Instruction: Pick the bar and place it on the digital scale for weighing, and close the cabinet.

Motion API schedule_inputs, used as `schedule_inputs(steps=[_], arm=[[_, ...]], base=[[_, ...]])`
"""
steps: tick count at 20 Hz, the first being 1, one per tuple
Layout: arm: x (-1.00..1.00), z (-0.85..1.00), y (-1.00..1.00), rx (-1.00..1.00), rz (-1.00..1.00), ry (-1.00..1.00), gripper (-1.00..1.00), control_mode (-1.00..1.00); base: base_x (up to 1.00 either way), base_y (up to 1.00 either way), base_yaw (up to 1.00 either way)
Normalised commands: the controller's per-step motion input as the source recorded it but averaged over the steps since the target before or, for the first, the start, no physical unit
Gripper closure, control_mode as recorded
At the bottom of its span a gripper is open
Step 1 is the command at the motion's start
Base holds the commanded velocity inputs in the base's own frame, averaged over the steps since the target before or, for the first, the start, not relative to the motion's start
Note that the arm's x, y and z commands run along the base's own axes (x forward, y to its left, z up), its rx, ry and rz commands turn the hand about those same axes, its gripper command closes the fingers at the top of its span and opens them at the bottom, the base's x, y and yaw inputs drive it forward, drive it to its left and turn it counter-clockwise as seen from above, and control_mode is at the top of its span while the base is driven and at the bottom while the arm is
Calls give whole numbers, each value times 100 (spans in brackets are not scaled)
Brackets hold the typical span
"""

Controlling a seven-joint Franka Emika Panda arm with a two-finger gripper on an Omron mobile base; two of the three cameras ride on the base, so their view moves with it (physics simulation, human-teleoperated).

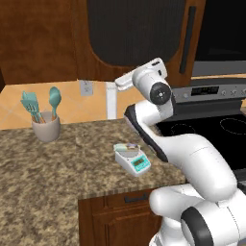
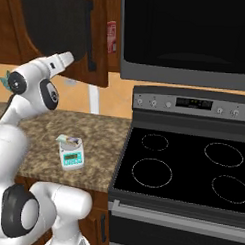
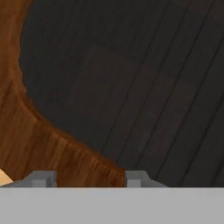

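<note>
Jaws part-closed on nothing at the dark-panelled reddish-brown wooden cabinet door: press your gripper squarely, swing it shut.

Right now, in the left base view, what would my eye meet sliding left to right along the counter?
Utensil cup with teal tools → wall outlet behind → digital scale with the bar on its far side → robot arm → black stovetop.
</note>
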Motion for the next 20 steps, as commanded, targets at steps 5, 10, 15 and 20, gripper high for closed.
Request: schedule_inputs(steps=[5, 10, 15, 20], arm=[[97, 1, -47, 10, 0, -1, -100, -100], [84, 2, -22, 6, 0, 6, -100, -100], [97, -2, -20, 3, 0, 5, -100, -100], [89, -13, -12, 2, 0, 0, -100, -100]], base=[[0, 0, 0], [0, 0, 0], [0, 0, 0], [0, 0, 0]])
